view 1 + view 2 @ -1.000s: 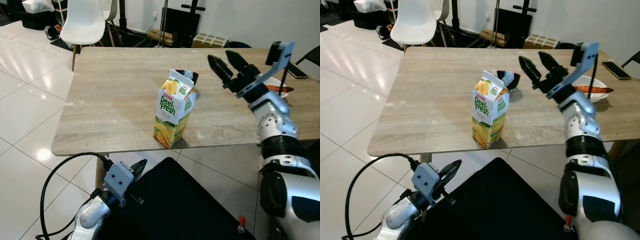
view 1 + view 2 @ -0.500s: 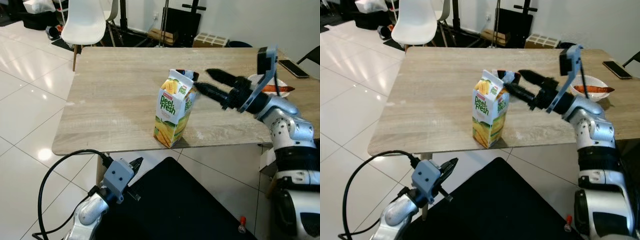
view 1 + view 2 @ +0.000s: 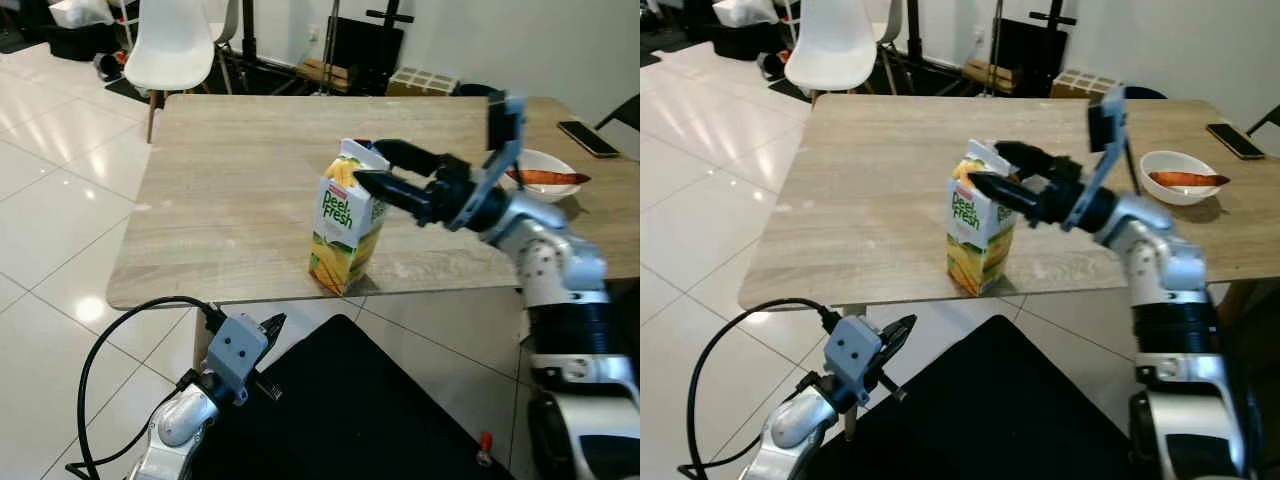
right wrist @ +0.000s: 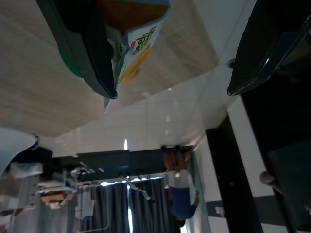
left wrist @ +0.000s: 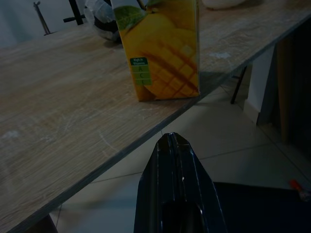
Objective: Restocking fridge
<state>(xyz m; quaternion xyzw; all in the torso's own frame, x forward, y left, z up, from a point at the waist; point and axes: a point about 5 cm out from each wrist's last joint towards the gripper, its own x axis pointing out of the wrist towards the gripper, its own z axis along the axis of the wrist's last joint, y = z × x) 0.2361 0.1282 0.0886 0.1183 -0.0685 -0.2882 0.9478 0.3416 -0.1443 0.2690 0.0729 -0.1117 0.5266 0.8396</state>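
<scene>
A yellow and green Peel Fresh mango juice carton (image 3: 346, 232) stands upright near the front edge of the wooden table (image 3: 230, 200). My right gripper (image 3: 368, 164) reaches in from the right and is open, with one finger on each side of the carton's folded top. In the right wrist view, one finger (image 4: 82, 53) lies close beside the carton top (image 4: 138, 41) and the other finger (image 4: 272, 48) stands well off. My left gripper (image 3: 272, 326) hangs just in front of the table's front edge; its fingers (image 5: 173, 150) are shut and point at the carton (image 5: 163, 53).
A white bowl (image 3: 545, 172) holding something orange sits on the table to the right, with a phone (image 3: 590, 138) beyond it. A dark plastic-wrapped packet lies just behind the carton. A white chair (image 3: 165, 45) stands at the far left end. Glossy tiled floor lies to the left.
My right gripper has swung left from beside the carton, fingers levelled, until they straddle the carton's top. The left arm has hardly moved.
</scene>
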